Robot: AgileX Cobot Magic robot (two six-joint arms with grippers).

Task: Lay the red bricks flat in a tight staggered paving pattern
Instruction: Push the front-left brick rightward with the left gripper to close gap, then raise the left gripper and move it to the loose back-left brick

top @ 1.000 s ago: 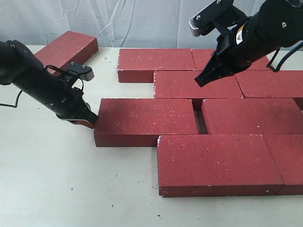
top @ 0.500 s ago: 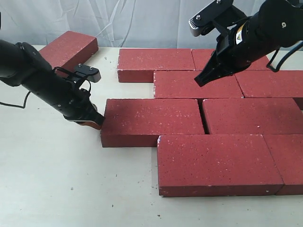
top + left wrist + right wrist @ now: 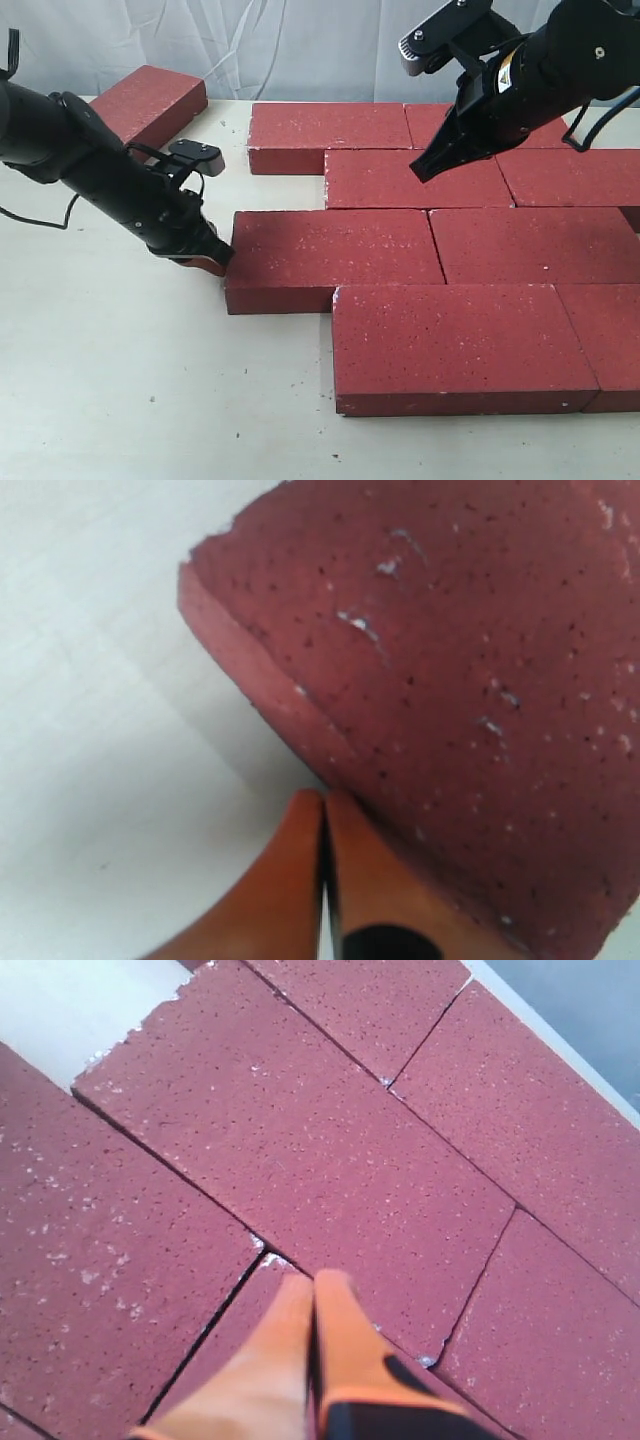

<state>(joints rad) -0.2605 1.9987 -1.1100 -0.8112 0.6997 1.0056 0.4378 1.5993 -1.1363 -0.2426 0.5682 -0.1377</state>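
**Left tool at the short end of a third-row brick whose long axis runs away to the right**

The pale worktop [image 3: 120,380] carries dark-red rectangular paving bricks [image 3: 470,330], rough and pale-speckled. They lie flat in four staggered rows across its middle and right. One more of the same kind, the loose brick [image 3: 150,100], lies at an angle at the back left, well apart from the paved field.

The coming move turns on the leftmost brick of the third row [image 3: 330,255]. It lies directly to the right of the left tool [image 3: 210,262], with its long axis running left to right along its row. Only a thin seam shows between its far end and its neighbour. Its front long edge sits against the front-row brick.

The left arm [image 3: 90,170] reaches in low from the left and slopes down to the worktop. Its tool meets the brick's short left end near the front corner. In the left wrist view the fingertips [image 3: 345,860] are pressed together with nothing between them, right against the brick's side face.

The right tool [image 3: 428,170] hangs over the second row, its fingers likewise together and empty, above a joint between bricks. It does not touch them.

By my reading, any further push should run rightward along the brick's long axis. Contact this close to the corner could twist the brick. The left arm is also the nearer one to the loose brick.
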